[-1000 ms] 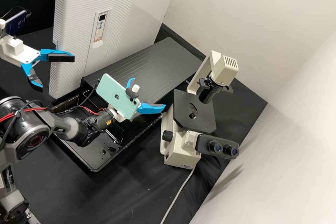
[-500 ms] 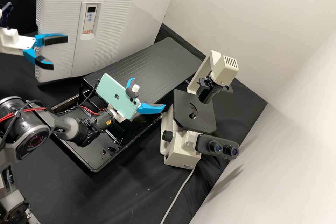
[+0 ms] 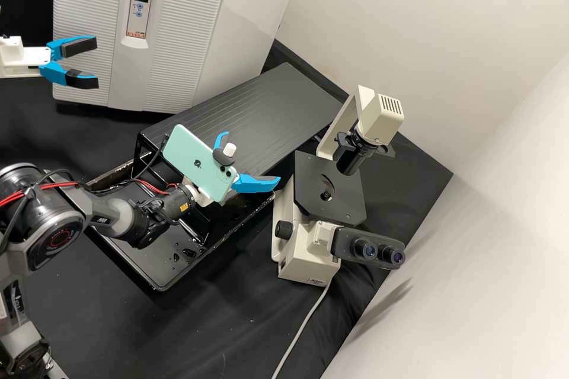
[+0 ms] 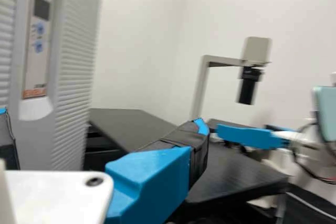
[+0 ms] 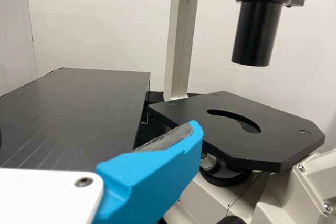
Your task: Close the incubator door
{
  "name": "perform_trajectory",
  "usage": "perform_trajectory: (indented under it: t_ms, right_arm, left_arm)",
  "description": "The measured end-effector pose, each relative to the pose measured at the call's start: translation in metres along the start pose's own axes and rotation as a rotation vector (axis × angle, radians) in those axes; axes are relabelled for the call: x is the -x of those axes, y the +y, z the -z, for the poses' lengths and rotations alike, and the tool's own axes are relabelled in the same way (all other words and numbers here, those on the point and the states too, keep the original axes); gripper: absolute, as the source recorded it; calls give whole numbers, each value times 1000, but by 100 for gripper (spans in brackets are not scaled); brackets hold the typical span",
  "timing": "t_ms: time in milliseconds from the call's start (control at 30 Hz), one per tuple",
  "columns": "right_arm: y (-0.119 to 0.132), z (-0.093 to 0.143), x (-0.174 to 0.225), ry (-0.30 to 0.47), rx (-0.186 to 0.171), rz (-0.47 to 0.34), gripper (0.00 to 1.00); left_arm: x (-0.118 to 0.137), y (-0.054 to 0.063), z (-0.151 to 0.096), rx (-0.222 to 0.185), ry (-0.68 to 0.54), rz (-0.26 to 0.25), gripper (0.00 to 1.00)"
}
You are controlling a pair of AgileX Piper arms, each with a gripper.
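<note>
High view: I find the incubator door (image 3: 178,41) across its cabinet (image 3: 252,12), closure judged nearly complete, final seating unverified; left end effector (image 3: 95,63) empty, moderately parted before it, right end effector (image 3: 251,157) empty, wide

left gripper (image 3: 97,63) and right gripper (image 3: 251,157) hold fingers apart.

Platform (image 3: 261,109) btwn. incubator (image 3: 184,18) & scope (image 3: 305,251), tray (image 3: 151,260) prob. under
</note>
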Motion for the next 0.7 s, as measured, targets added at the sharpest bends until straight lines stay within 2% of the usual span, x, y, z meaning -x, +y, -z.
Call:
perform_trajectory:
  t_ms: [167,333,400,533,600,700]
  right_arm:
    - [0,0,0,0,0,0,100]
    - [0,0,0,0,0,0,100]
    - [0,0,0,0,0,0,100]
    - [0,0,0,0,0,0,100]
    - [0,0,0,0,0,0,100]
    - [0,0,0,0,0,0,100]
  left_arm:
    - [1,-2,6,-7,53,-12,100]
    - [1,1,12,-68,125,-55,100]
    - [1,1,17,-103,198,-86,100]
    - [3,0,33,-187,442,-144,100]
    - [6,-1,38,-210,525,-155,100]
    - [8,0,42,-230,589,-162,100]
